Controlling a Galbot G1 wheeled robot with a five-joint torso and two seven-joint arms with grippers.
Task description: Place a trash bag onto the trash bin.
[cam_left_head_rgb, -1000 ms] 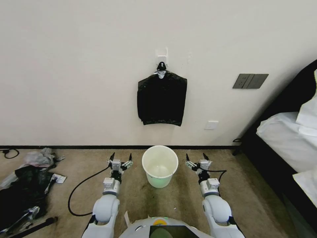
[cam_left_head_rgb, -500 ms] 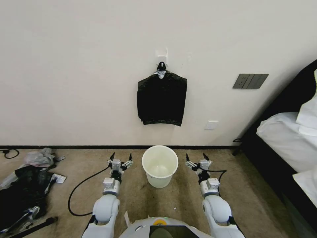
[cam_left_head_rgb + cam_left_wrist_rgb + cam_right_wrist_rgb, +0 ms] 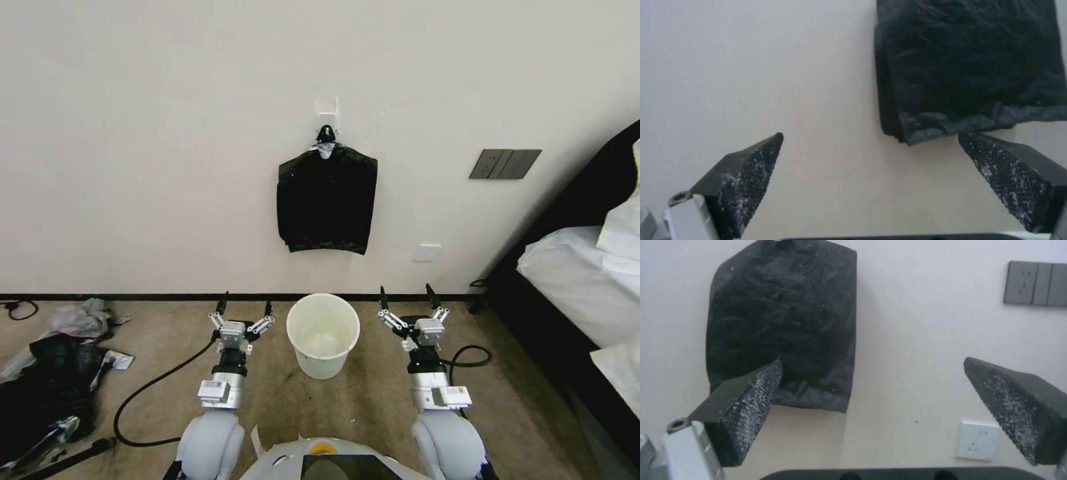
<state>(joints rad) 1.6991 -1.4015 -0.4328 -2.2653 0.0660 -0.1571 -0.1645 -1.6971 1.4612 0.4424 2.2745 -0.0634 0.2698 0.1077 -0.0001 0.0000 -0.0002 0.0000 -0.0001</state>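
The trash bin [image 3: 323, 360], round and cream-white, stands open and empty on the carpet close to the wall. Above it a flat sheaf of black bags [image 3: 327, 203] hangs from a black clip [image 3: 326, 133] on the wall. The trash bags are in view. My left gripper [image 3: 247, 307] is open just left of the bin, and my right gripper [image 3: 405, 297] is open just right of it. The left wrist view has the left gripper [image 3: 870, 135] open below the sheaf's [image 3: 969, 66] lower corner. The right gripper [image 3: 873, 360] is open in front of the sheaf [image 3: 782, 316].
A heap of black plastic and pale scraps [image 3: 47, 380] lies on the carpet at the left. A black cable [image 3: 153, 387] loops beside my left arm. A bed [image 3: 580, 280] fills the right side. A grey switch plate [image 3: 505, 163] and a white socket [image 3: 427, 252] are on the wall.
Both arms have lifted, so both grippers now stand higher. The cable by the right arm has shifted outward. Bin and sheaf are unmoved.
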